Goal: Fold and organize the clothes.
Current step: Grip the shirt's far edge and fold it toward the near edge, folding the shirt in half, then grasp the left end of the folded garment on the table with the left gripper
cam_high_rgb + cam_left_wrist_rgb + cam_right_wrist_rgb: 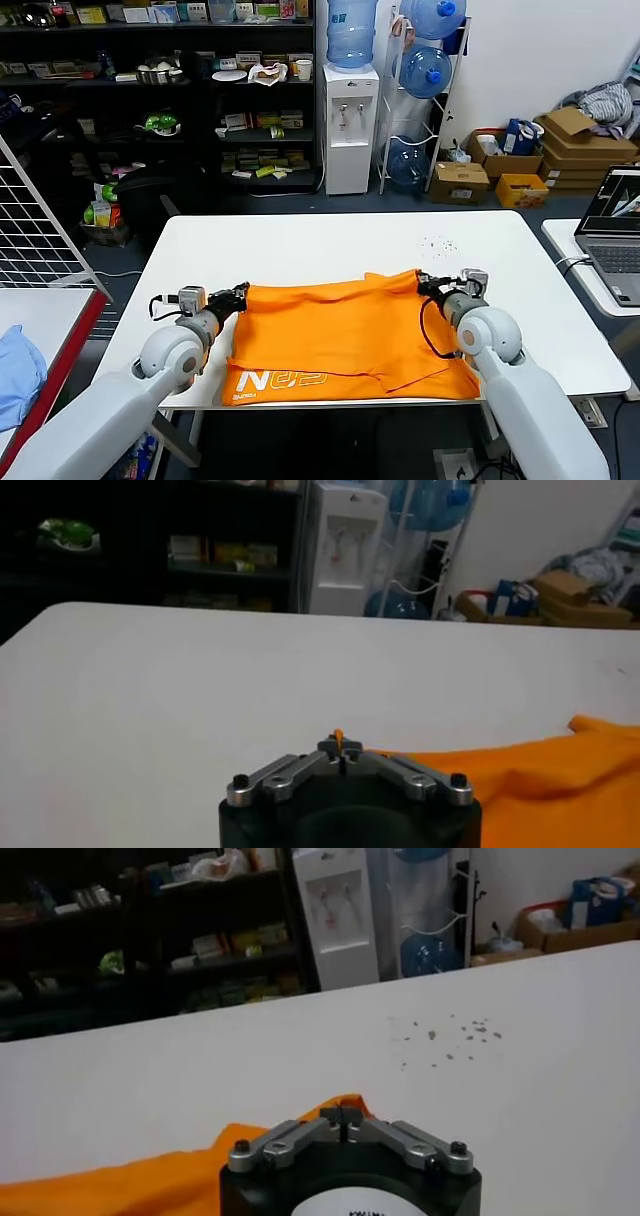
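Head view: I see L gripper [243, 293] & R gripper [421, 283], jaws clenched on T-shirt [340, 335] corners, on table [300, 240].

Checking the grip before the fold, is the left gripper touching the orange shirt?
Touching. In the left wrist view the left gripper is shut with a bit of the orange T-shirt pinched between its fingertips.

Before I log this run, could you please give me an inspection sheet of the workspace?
Surface: white table, small dark specks at the far side.
Job's things: orange T-shirt, lettering at near left.
Clutter: nothing seen on the table.
Grippers: left gripper and right gripper each shut on a far corner of the shirt.
Cables: black cable looping at the right wrist.
Surroundings: water dispenser, shelves, laptop.
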